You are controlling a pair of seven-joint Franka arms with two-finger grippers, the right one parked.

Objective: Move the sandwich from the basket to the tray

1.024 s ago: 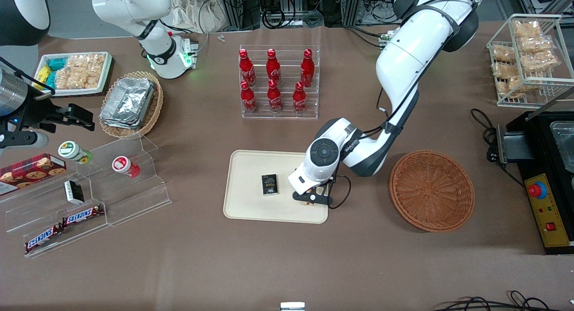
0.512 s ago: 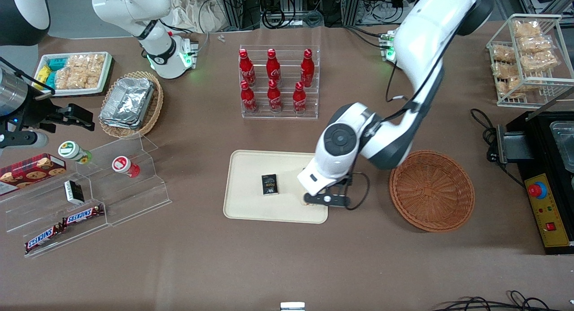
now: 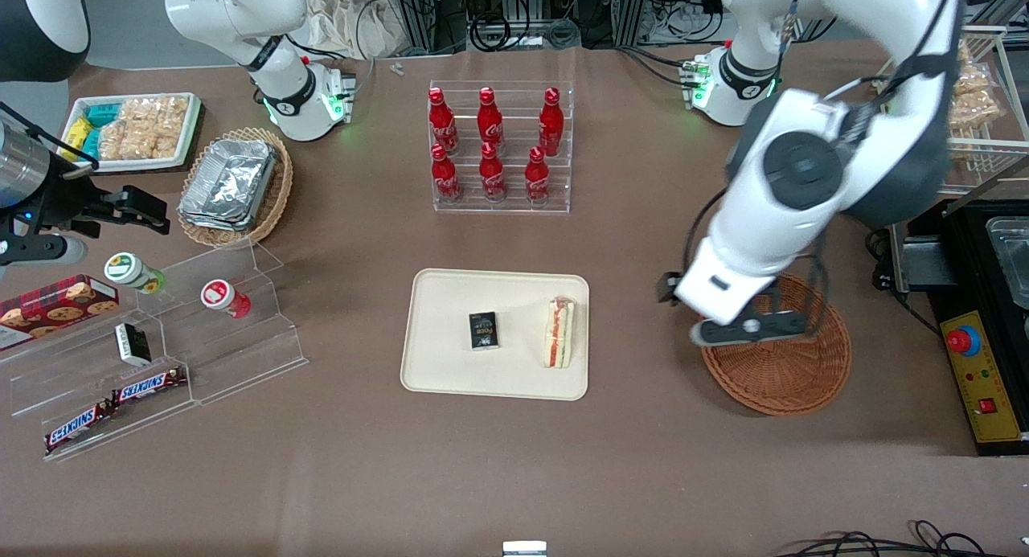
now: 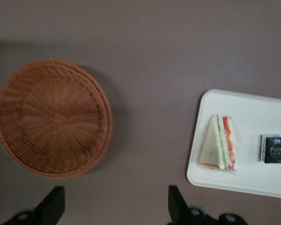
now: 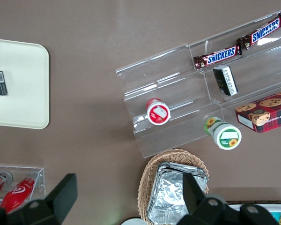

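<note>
The sandwich (image 3: 559,333) (image 4: 218,149), a pale bread wedge with a red filling edge, lies on the cream tray (image 3: 442,364) (image 4: 253,178) at its end toward the working arm. The round reddish-brown basket (image 3: 792,372) (image 4: 51,117) stands beside the tray and holds nothing. My gripper (image 3: 744,328) (image 4: 116,211) hangs high above the basket's rim nearest the tray, open, with nothing between its black fingers (image 4: 174,202).
A small black packet (image 3: 483,330) (image 4: 273,149) lies mid-tray. Farther from the camera stands a clear rack of red bottles (image 3: 498,147). A black machine (image 3: 977,316) is beside the basket. Clear stepped shelves with snacks (image 3: 153,340) lie toward the parked arm's end.
My gripper let go of the sandwich on the tray, rose and swung away toward the basket. The sandwich, hidden under the hand before, now lies in plain sight.
</note>
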